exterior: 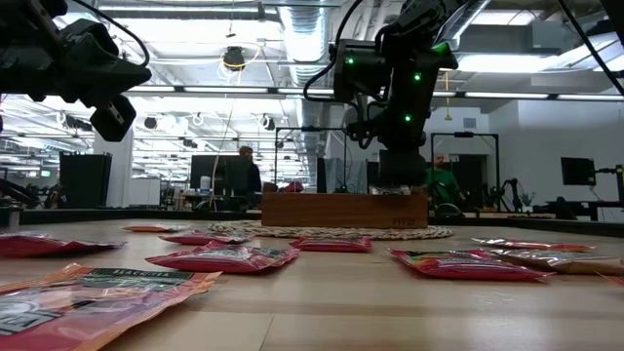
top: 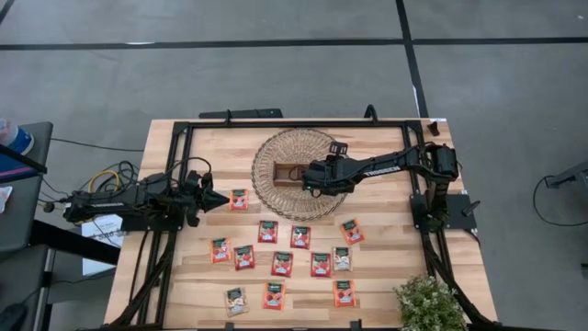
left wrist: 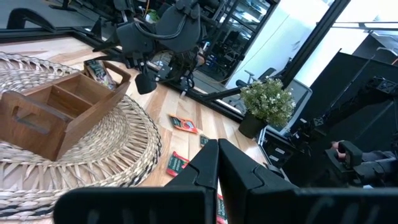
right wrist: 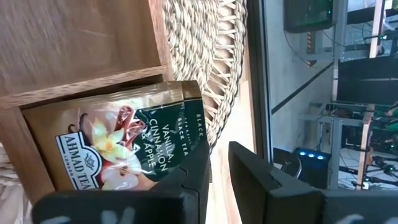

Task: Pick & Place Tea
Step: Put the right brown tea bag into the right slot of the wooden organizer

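Note:
A brown wooden tray [top: 287, 173] stands on a round wicker mat [top: 276, 147]. One beige tea sachet [right wrist: 124, 143] with a dark green label leans inside the tray's end compartment [left wrist: 98, 71]. My right gripper [right wrist: 219, 180] hovers over that compartment [top: 312, 179], open by a narrow gap, with nothing between its fingers. Several red-orange and some pale sachets [top: 282, 264] lie flat on the table's near half. My left gripper [top: 223, 199] is shut and empty, held above the table beside one red sachet [top: 239, 199].
A potted plant [top: 427, 303] stands at the table's near right corner. Black frame rails [top: 303, 122] run along the table's edges. Bare wood lies between the mat and the sachets. In the low view, people [exterior: 244, 171] are in the room behind.

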You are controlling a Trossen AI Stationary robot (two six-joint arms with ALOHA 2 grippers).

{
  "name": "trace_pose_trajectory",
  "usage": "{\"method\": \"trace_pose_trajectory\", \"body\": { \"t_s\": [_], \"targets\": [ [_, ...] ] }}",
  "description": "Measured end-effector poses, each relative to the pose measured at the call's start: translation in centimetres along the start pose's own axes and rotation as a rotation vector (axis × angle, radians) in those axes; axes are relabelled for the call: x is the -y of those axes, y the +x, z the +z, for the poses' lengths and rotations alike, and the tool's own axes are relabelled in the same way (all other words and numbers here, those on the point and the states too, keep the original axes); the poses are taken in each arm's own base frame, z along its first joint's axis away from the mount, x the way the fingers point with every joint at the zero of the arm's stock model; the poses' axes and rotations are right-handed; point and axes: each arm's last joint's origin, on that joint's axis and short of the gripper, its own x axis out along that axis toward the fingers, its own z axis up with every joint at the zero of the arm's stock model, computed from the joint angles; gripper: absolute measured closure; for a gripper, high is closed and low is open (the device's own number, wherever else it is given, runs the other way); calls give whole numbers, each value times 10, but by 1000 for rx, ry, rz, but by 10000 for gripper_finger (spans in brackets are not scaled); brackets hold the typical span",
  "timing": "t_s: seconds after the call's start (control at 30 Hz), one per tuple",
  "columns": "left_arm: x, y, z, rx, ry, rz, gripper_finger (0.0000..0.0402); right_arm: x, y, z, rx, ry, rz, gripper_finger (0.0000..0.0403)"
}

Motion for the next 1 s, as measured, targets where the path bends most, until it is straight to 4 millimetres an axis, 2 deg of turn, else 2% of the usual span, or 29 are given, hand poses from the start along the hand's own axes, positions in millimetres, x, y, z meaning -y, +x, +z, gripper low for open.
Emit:
{"method": "trace_pose_trajectory", "body": {
  "t_s": [0.1,0.2,0.37,0.5,0.63,0.83,1.0],
  "targets": [
    [0,0,0,0,0,0,401,0,-5,0,-11,-31,1,350],
    [0,0,0,1,0,1,402,5,-19,4,-17,-75,0,350],
    [0,0,0,5,0,9,402,15,-51,12,-8,-95,4,352],
    [0,0,0,5,0,9,402,17,-80,11,-24,-113,57,353],
    [0,0,0,6,0,9,402,15,-113,5,-42,-190,275,353],
    [0,0,0,5,0,9,402,4,-156,-9,-17,-153,746,353],
    [0,0,0,2,0,2,402,-12,-185,-17,-1,-111,935,353]
  ]
}}
